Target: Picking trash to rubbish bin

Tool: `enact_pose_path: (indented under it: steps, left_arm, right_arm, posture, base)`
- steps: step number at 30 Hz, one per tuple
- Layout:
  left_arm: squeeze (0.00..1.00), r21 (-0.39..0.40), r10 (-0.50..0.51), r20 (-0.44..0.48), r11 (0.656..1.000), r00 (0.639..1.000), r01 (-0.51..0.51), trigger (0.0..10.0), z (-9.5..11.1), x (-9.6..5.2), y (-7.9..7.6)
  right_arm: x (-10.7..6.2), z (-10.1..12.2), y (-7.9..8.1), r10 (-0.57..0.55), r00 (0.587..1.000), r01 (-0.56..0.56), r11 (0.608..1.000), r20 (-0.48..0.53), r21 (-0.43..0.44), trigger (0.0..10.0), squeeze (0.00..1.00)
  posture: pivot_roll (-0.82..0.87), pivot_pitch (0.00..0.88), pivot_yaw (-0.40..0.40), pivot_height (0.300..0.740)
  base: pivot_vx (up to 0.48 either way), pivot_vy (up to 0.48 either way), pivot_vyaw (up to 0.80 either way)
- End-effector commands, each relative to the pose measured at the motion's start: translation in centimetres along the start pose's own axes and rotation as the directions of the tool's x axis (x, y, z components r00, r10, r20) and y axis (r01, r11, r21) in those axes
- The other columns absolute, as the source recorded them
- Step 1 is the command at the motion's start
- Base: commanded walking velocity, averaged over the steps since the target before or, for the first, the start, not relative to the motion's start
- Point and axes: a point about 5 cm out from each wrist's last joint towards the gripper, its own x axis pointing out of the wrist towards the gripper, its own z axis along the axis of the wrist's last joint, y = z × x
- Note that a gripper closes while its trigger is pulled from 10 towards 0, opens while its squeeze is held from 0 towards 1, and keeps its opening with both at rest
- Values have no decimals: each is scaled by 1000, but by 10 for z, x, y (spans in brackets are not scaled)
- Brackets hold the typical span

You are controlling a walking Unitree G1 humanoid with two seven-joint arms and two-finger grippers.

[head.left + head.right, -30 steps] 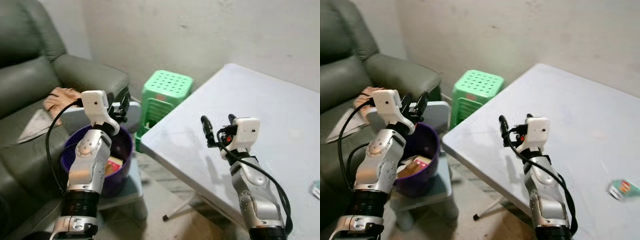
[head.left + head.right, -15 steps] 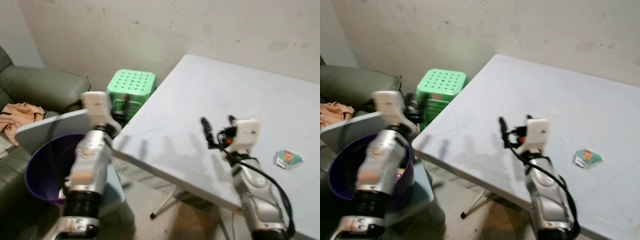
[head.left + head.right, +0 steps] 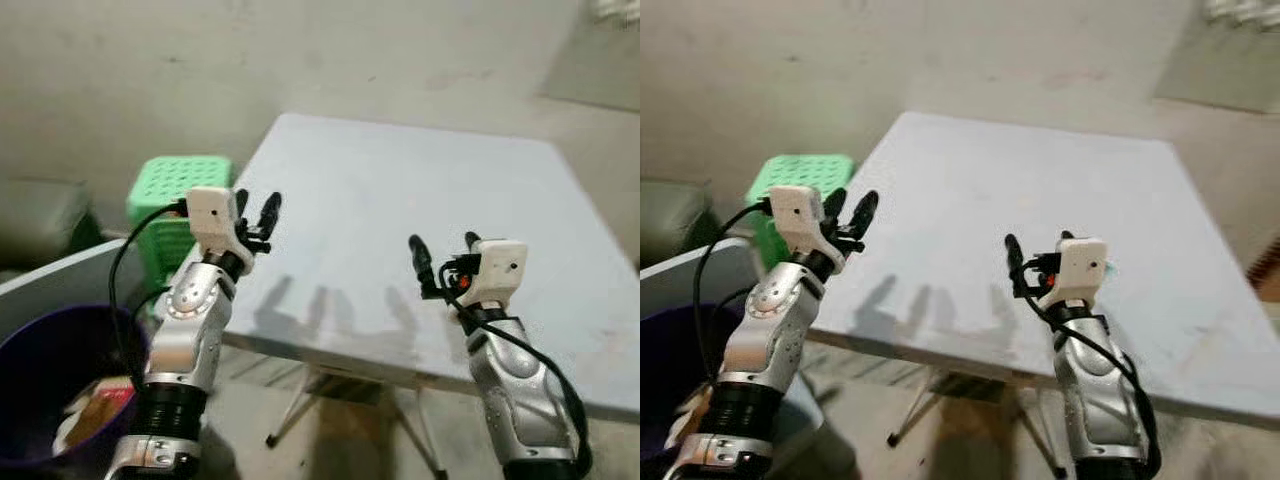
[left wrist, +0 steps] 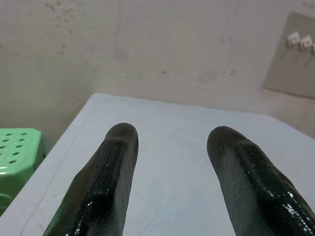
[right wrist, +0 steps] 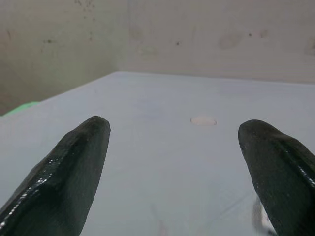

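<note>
Two grippers: left gripper point(image 3: 256, 205) and right gripper point(image 3: 442, 247) are both raised over the near edge of the table, fingers spread apart, nothing held.
Purple round plastic rubbish bin point(image 3: 40, 345): lowest left corner, beside the left arm; cardboard-coloured scraps lie inside.
Pale grey slab point(image 3: 70, 282): leans just behind the bin.
Light grey folding table point(image 3: 400, 210): spreads ahead from under both grippers to the wall.
Trash: a small pale scrap point(image 5: 262, 219) lies on the tabletop just beside the right gripper's finger, blurred; no writing on it can be read.
Green perforated plastic stool point(image 3: 175, 190): left of the table, near the wall.
Change: the camera has swung right since half a second ago; only the sofa's arm is still in sight, and the labelled wrapper then lying right of the right arm is now hidden behind that gripper.
</note>
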Motion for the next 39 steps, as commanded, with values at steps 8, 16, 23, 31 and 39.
enact_pose_path:
  steps: [8, 16, 23, 31, 39]
  left_arm:
    - [0, -8, -111, -15, 994, 994, 111, 10000, -7, -1, -30]
    - [0, 5, -166, -36, 986, 985, 166, 10000, -15, -7, -43]
    - [0, 12, -162, -50, 987, 986, 162, 10000, -17, -8, -40]
    - [0, 7, -159, -58, 987, 986, 160, 10000, -17, -9, -39]
    - [0, 4, -157, -61, 987, 986, 158, 10000, -17, -8, -38]
  right_arm:
    - [-3, 2, -5, 5, 1000, -5, 1000, -8, -28, 10000, 0]
    - [-7, 3, -6, 10, 1000, -10, 1000, -6, -19, 10000, 0]
    - [-8, 2, -5, 13, 1000, -13, 1000, -9, -20, 10000, 0]
    - [-10, 2, -3, 22, 1000, -22, 1000, -13, -11, 10000, 0]
    - [-11, 1, -1, 27, 1000, -28, 1000, -14, -7, 10000, 0]
  posture:
    - [2, 0, -14, 715]
    - [-5, 0, -21, 715]
    - [-7, 0, -20, 715]
    - [-8, 0, -19, 715]
    - [-8, 0, -18, 715]
  base:
    - [0, 0, -627]
    - [0, 0, -230]
    - [0, 0, 0]
    - [0, -219, 0]
    - [0, -254, 0]
